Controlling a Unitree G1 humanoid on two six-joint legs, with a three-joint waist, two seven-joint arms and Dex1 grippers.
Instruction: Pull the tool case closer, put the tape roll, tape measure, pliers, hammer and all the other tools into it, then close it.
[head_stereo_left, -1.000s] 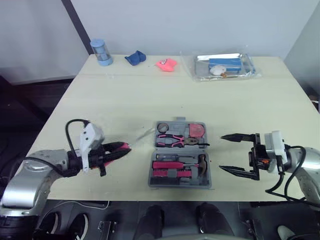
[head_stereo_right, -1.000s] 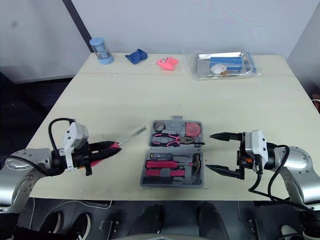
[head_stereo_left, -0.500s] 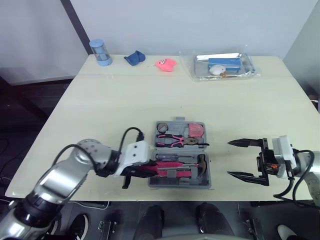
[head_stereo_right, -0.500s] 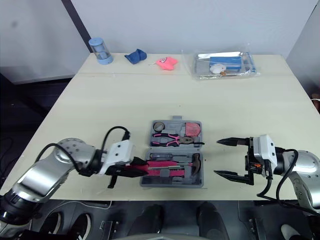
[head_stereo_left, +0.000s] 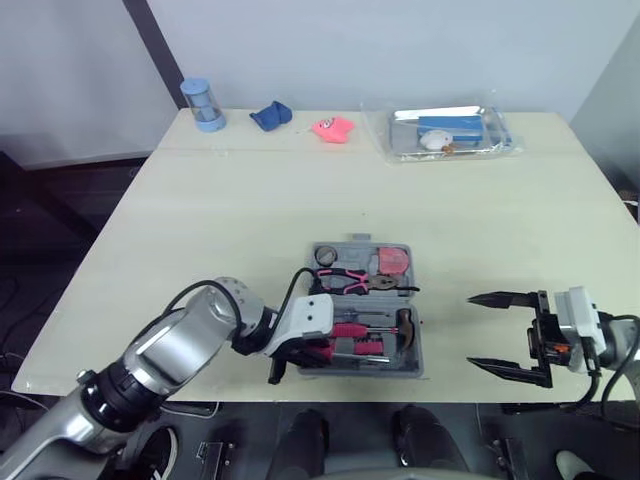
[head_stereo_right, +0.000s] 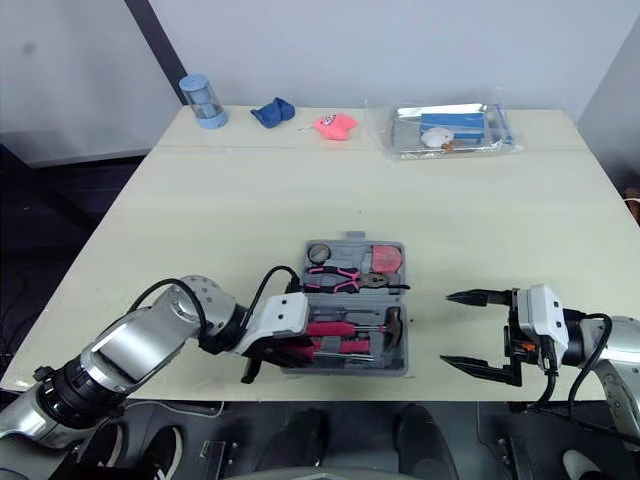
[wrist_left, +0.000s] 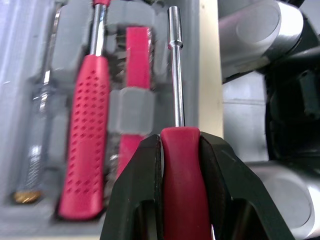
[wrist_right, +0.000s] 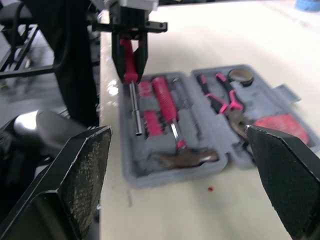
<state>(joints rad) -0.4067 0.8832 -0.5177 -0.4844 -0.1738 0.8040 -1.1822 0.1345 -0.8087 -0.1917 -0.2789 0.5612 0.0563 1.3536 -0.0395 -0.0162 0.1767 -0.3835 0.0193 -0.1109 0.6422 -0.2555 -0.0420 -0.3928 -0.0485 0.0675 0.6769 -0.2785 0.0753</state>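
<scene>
Tool case (head_stereo_left: 400, 368): open, lower centre of the frame
Left pincer (wrist_left: 179, 140): swung in from lower left, clamped on the screwdriver (wrist_left: 174, 85)
Right pincer (head_stereo_left: 472, 330): fingers apart, empty, backed toward lower right
Screwdriver: over the case's near row; seating it looks next

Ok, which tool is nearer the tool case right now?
Left. The left tool is at the near left edge of the tool case, shut on a red-handled driver held over it. The right tool hangs open off the case's right side, apart from it.
</scene>
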